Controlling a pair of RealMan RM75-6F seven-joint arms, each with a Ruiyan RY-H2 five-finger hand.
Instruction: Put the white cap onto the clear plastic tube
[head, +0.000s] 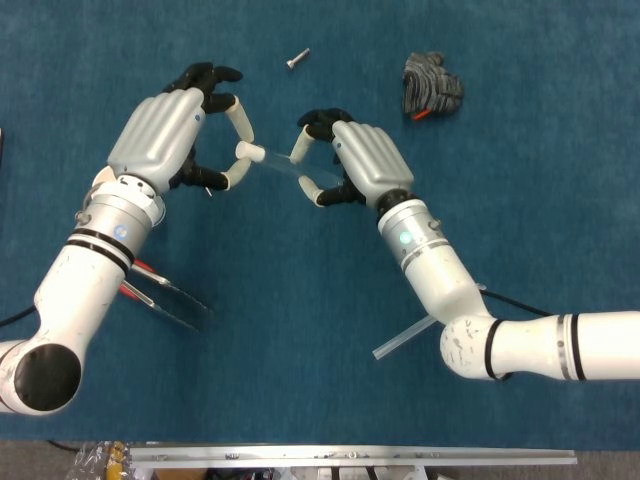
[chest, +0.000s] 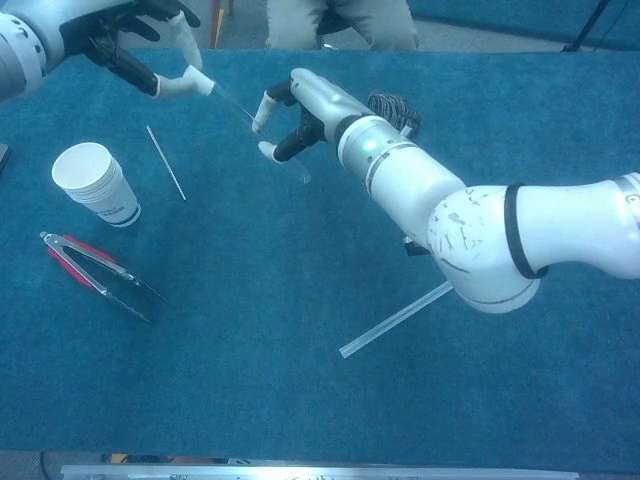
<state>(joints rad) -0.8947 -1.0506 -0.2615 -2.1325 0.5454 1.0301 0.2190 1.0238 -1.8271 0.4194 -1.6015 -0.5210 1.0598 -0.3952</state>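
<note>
The clear plastic tube (head: 283, 164) was held off the blue table (head: 300, 330), near the 12 o'clock part of the head view, spanning the gap between the two hands. It looked light, thin-walled and stiff, probably smooth and slippery, and hard to see against the cloth. A firm pinch near its middle or near the cap end should limit flexing, while heavy squeezing could crack it.

The white cap (head: 248, 152) sat at the tube's 9 o'clock end, pinched between fingertips of the left hand (head: 170, 135). It is small and light, best taken by its sides. Whether it was fully seated on the tube could not be told from either view.

Left hand: back of the hand facing the head camera, forearm running toward 7 o'clock, fingers curled narrowly around the cap.

Right hand (head: 358, 160): at 3 o'clock of the cap, back of the hand up, forearm running toward 5 o'clock, fingertips (chest: 266, 150) closed narrowly on the tube's other stretch.

Judgement: the axes appeared roughly aligned, so the step in hand was pressing cap and tube together.
</note>
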